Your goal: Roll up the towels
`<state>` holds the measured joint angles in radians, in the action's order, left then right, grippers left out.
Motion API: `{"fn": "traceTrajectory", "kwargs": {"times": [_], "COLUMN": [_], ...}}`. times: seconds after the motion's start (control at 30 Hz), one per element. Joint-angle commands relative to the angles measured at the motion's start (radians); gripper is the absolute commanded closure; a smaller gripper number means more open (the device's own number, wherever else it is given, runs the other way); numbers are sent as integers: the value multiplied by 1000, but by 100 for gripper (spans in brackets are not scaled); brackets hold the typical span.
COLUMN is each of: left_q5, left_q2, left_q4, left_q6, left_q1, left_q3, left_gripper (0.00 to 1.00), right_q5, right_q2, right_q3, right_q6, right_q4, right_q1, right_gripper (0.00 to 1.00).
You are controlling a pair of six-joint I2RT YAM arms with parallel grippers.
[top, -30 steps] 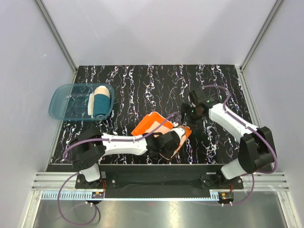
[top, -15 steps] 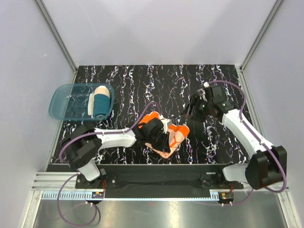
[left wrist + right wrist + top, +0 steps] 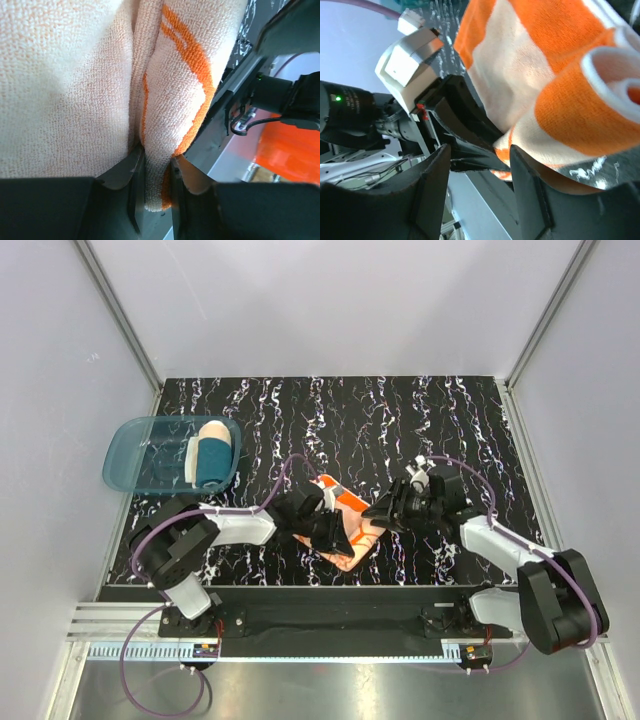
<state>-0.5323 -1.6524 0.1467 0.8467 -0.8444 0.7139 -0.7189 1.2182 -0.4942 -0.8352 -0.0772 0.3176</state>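
Left tool (image 3: 154,176) is clamped on the orange towel (image 3: 345,503), right tool (image 3: 479,152) gaping beside it. One clumsy nudge could unroll it.

The orange towel (image 3: 75,75) is matt, nubbly looped terry cloth, the left pincer (image 3: 154,170) matt black plastic, the tray (image 3: 140,465) glossy translucent blue plastic, the surface (image 3: 300,420) smooth, black-marbled, faintly glossy.
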Motion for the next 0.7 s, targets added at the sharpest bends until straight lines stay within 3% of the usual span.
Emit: {"fn": "traceTrajectory", "kwargs": {"times": [0.0,0.53,0.67], "left_q5": [-37,-74,-25], "left_q2": [-26,-53,-31], "left_q4": [42,179,148], "left_q6": [43,132,123], "left_q1": [13,64,64], "left_q3": [-21,-106,-123], "left_gripper": [94,84,73], "right_q5": [-62,-23,-33], "right_q2": [39,411,464], "right_q3": [34,77,68], "right_q6": [-80,-22,-33], "right_q4": [-295,-547,-588], "right_q1": [14,23,21], "right_gripper": [43,51,52]}}
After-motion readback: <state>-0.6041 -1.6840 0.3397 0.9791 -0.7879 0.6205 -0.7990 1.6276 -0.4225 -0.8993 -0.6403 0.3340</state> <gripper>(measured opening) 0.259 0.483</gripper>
